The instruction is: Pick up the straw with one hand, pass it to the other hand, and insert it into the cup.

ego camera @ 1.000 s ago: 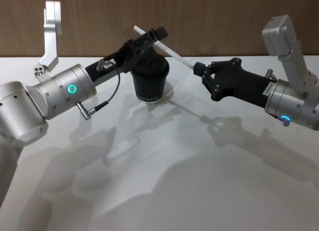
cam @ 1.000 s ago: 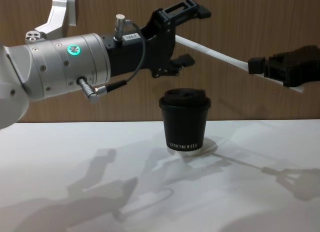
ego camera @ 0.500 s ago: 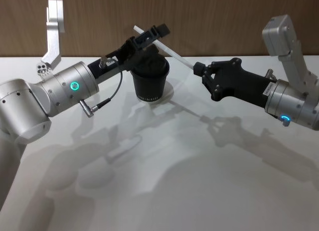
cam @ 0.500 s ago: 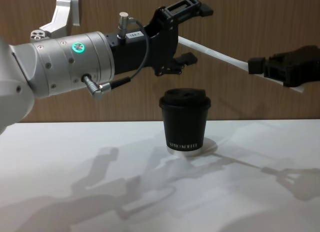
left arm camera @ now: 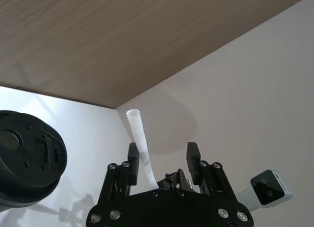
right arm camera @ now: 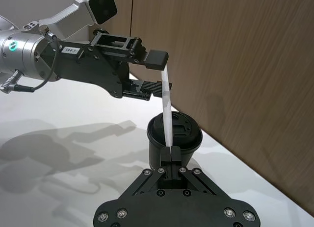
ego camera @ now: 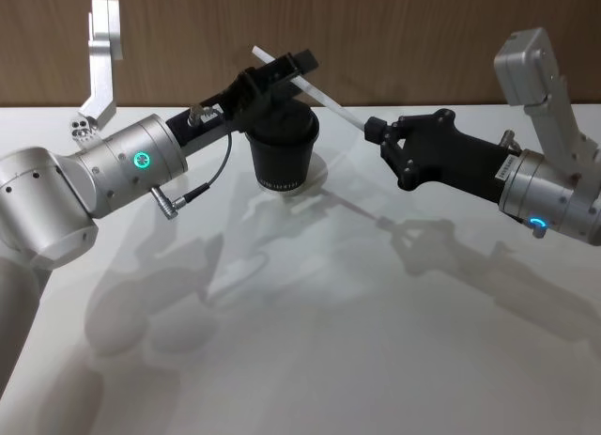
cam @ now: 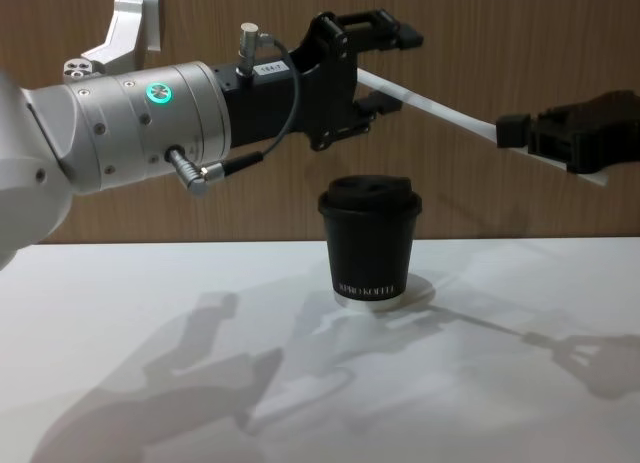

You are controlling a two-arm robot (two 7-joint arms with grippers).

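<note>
Two grippers: meeting over the counter (cam: 100,283) in a mid-air hand-over, one at each end of the straw.
Left gripper (cam: 388,67): high above the cup, jaws apart, with the straw's upper end passing between them. The wrist view shows the straw against one jaw, with a clear gap to the other.
Cup (cam: 370,245): upright on the counter with its domed lid on, below the left gripper. The straw does not touch it.
Straw (cam: 430,105): in the air above the cup, slanting down from the left gripper to the right one.
Right gripper (cam: 512,131): right of the cup, jaws clamped on the straw's lower end, with a short tail sticking out behind them.
Handling: the straw looks very light, smooth and thin-walled. It would likely swivel or slip in a loose pinch and crease under a hard one. It looks stiff enough to keep its line when held at one end.
Where to hold: probably a little down from the upper tip, square across the jaws. That would leave a long free length to aim at the lid's opening.
Risk: if the right jaws let go before the left ones close, the straw would likely drop.
</note>
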